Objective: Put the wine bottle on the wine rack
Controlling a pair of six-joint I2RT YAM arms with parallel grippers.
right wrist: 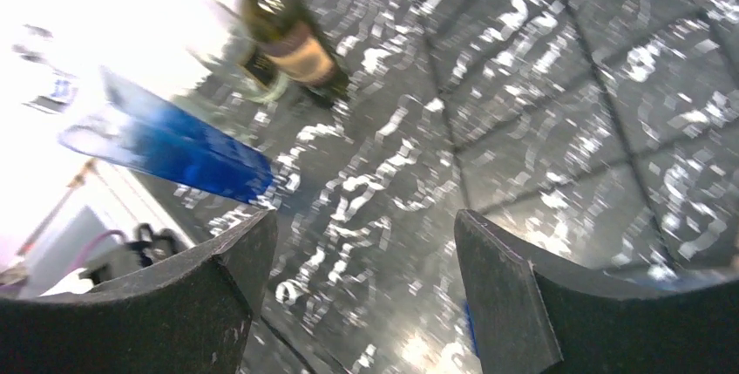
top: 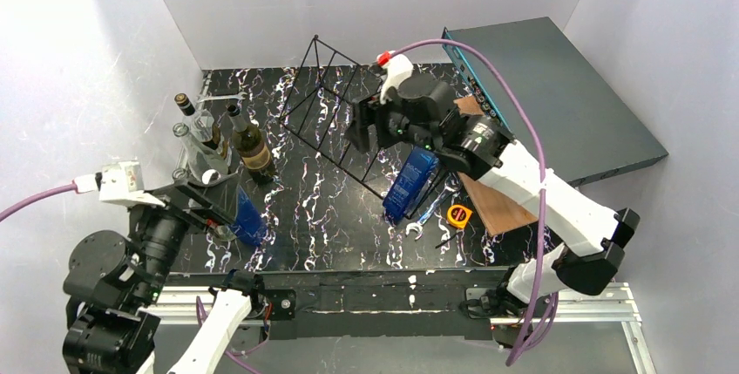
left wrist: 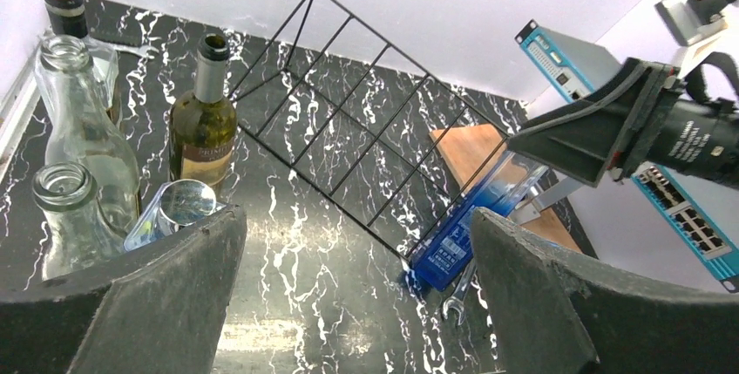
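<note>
1. Wine bottle [top: 251, 146] stands upright on the table [top: 331, 217], just left of the rack [top: 338, 105] and beside the clear bottles [top: 199, 139]. It is not on the rack.
2. Left gripper [left wrist: 357, 221]: jaws spread, nothing between them. It sits low at the table's near left, with a blue bottle [top: 248, 217] just beside it.
3. Right gripper [right wrist: 362, 226]: jaws spread, empty, over the rack's right part.
4. Second blue bottle [top: 410, 184] stands upright at the rack's right end, with a wrench [top: 427, 217] and a tape measure [top: 459, 214] near it.

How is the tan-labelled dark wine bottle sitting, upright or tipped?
Upright. The dark wine bottle stands on its base on the table, neck up, beside the wine rack.
</note>
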